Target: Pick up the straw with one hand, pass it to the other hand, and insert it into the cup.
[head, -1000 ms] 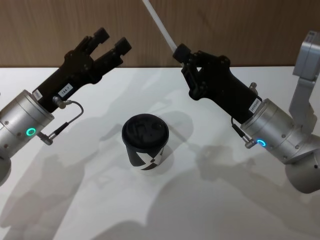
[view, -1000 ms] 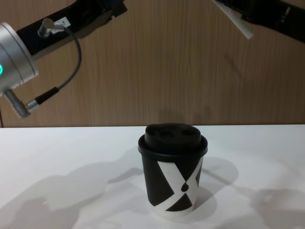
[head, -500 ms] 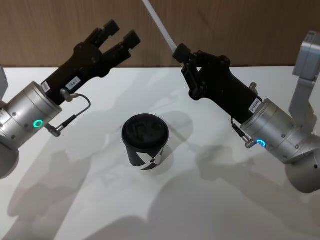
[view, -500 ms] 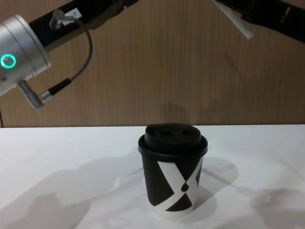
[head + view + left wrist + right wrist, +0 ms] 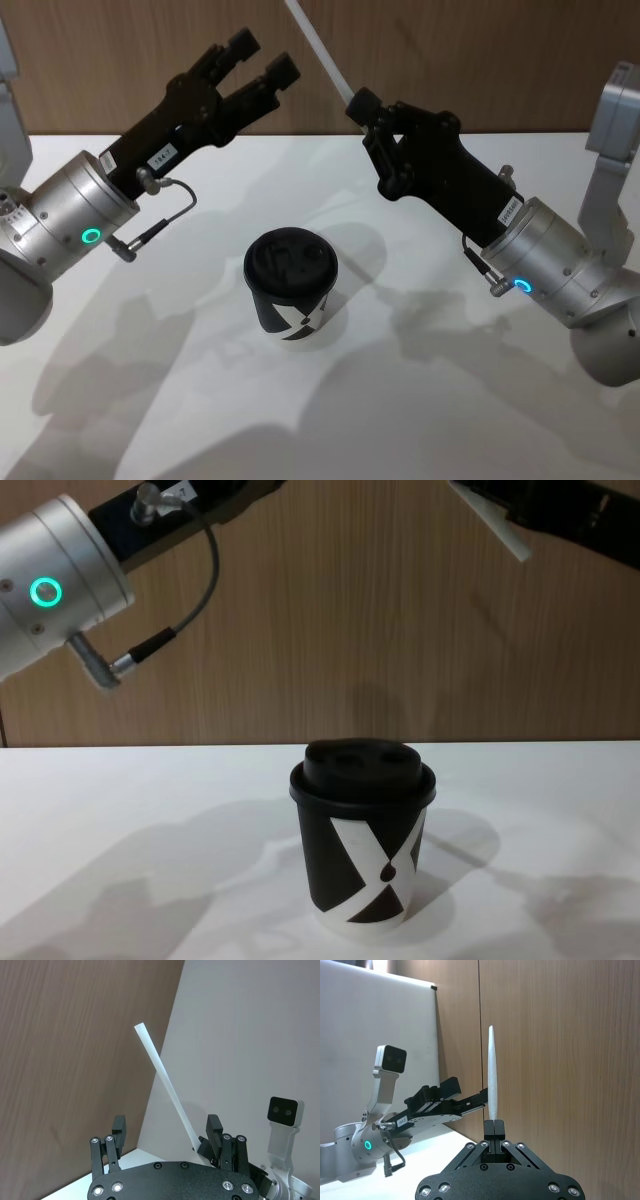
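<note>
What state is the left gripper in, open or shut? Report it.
Open: the left gripper has both fingers spread apart, holding nothing.

White table (image 5: 420, 420) — wood-panelled wall (image 5: 480, 60) behind

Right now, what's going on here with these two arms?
The right gripper is shut on the straw, holding it tilted in the air above the far side of the table. The left gripper is open, raised and aimed at the straw without touching it, so the handover is not yet done. The cup stands on the table between the arms, lid on, with no straw in it.
</note>
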Tool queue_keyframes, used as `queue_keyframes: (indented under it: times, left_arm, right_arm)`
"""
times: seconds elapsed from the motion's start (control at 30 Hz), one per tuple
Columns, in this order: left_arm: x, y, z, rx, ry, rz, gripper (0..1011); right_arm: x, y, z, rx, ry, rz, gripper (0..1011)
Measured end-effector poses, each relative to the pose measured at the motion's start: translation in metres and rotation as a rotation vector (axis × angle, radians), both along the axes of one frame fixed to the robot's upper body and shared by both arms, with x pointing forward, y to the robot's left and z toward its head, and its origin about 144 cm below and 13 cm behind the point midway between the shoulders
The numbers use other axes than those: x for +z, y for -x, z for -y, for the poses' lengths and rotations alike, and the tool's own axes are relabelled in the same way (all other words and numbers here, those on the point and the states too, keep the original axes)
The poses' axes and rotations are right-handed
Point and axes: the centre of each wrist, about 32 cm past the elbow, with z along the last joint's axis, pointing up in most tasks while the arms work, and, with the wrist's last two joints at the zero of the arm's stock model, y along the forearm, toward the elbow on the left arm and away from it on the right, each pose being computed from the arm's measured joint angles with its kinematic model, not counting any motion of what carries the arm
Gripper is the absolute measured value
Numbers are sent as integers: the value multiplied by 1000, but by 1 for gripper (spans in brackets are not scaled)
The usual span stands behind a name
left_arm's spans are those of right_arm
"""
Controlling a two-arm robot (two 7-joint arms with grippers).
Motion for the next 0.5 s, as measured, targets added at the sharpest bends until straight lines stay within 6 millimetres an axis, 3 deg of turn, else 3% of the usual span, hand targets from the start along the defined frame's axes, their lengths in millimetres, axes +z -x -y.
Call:
queue_keyframes:
  times: [0.5]
  left_arm:
    - [3, -9, 9, -47, 18, 12, 1003]
  right_arm:
    - [0, 0, 0, 0, 0, 0, 1]
